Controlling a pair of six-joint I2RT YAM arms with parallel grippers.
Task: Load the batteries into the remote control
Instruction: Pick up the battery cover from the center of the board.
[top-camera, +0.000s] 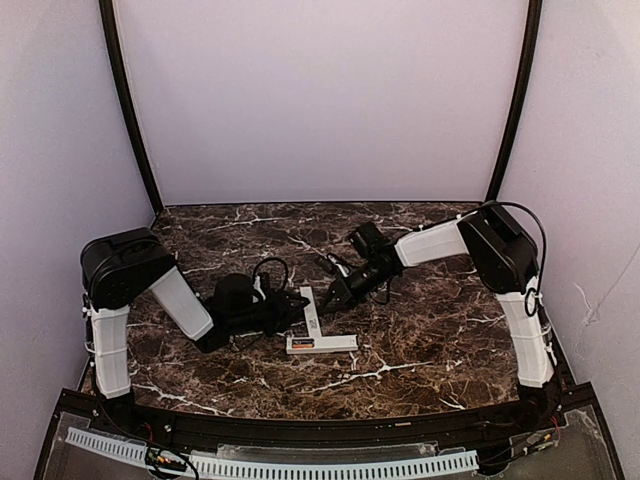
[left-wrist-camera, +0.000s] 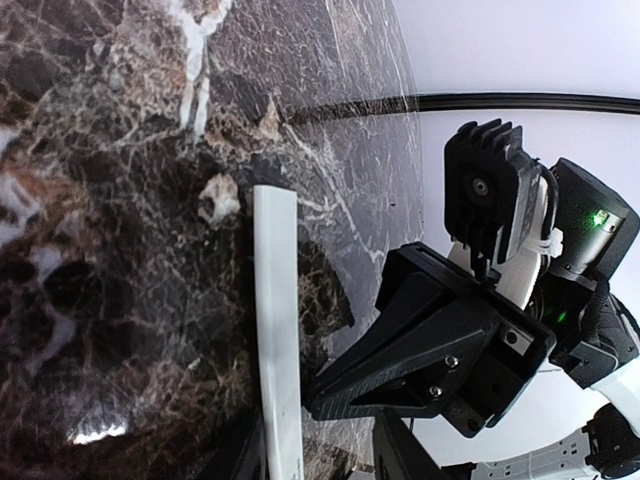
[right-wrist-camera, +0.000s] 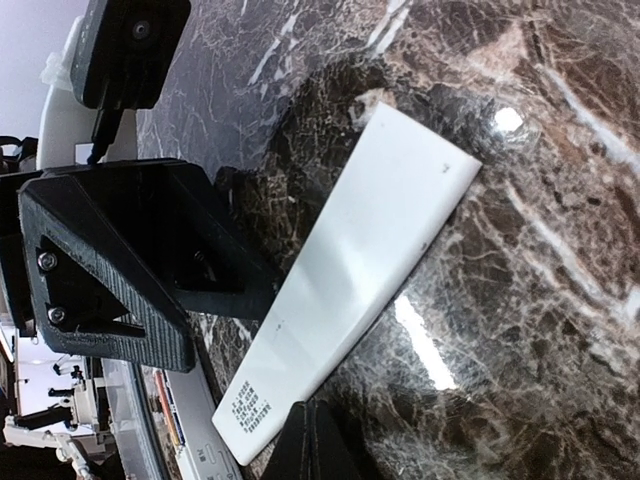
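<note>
Marble table (top-camera: 430, 345): remote control (top-camera: 330, 344) lies near left claw (top-camera: 296, 304), apart.

Dk marble tabletop (top-camera: 430, 340) w/ white veins, white walls (top-camera: 320, 100), blk curved posts (top-camera: 129, 110), slotted white rail (top-camera: 330, 467) at front edge

Dark marbled table (top-camera: 430, 330) carries a white remote control (top-camera: 330, 343) and a thin cover strip (top-camera: 311, 312), forming an upside-down T
</note>
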